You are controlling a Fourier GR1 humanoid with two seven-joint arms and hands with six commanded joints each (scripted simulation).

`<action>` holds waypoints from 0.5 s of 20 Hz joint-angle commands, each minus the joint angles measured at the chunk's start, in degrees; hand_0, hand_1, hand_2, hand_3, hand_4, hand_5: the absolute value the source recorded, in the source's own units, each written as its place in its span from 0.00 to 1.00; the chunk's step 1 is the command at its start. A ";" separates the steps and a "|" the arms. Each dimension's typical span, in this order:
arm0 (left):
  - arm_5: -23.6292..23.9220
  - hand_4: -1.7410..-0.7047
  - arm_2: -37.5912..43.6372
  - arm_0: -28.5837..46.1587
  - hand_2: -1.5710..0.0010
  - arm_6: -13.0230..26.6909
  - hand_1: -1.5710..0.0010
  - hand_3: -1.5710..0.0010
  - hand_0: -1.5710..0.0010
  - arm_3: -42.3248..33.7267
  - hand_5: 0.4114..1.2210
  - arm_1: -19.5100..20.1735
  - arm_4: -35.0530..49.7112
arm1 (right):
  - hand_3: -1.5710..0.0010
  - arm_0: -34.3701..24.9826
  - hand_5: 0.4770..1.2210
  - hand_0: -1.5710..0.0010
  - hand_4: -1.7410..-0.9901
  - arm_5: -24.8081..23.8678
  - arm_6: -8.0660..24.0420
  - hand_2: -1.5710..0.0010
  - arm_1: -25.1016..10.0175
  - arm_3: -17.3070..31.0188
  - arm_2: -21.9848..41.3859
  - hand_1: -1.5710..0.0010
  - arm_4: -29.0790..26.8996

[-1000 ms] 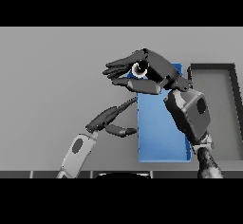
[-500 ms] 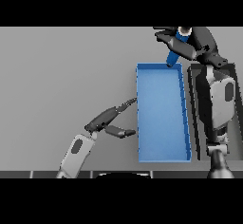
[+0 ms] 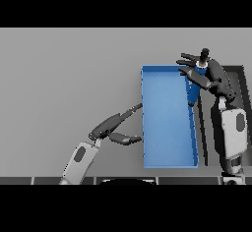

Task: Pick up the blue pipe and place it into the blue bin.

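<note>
Right hand [image 3: 204,73] grips what looks like the blue pipe [image 3: 193,94] over the blue bin's [image 3: 167,159] far corner, left hand [image 3: 115,128] beside the bin.

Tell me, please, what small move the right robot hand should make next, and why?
Probably shift slightly left before releasing: the right robot hand holds the blue pipe at the far right rim of the blue bin, so the pipe should be over the bin's floor when let go.

A bare test bench — plain grey table [image 3: 64,78], blue bin [image 3: 167,128], dark tray [image 3: 241,78].
</note>
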 commanded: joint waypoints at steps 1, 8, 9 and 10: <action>0.20 0.83 -0.01 -0.39 1.00 0.45 1.00 1.00 1.00 -0.17 0.02 -0.26 -0.05 | 0.00 1.94 1.00 0.00 0.00 -1.89 0.00 0.00 -0.79 -0.44 1.67 0.00 0.20; -0.08 0.83 -0.26 0.26 1.00 -0.28 1.00 1.00 1.00 -0.93 0.01 0.03 0.27 | 0.35 8.98 1.00 0.00 0.00 -18.16 0.00 0.00 -11.77 0.70 16.90 0.00 -2.12; -0.29 0.83 -0.16 0.80 1.00 -0.38 1.00 1.00 1.00 -1.06 0.01 0.55 0.32 | 0.42 8.54 1.00 0.00 0.00 -20.41 -0.31 0.00 -13.17 1.21 19.49 0.00 -2.89; -0.34 0.83 0.05 0.70 1.00 0.07 1.00 1.00 1.00 -1.45 0.01 0.58 0.63 | 0.46 8.01 1.00 0.00 0.00 -22.02 -0.54 0.00 -13.76 1.83 20.75 0.01 -2.77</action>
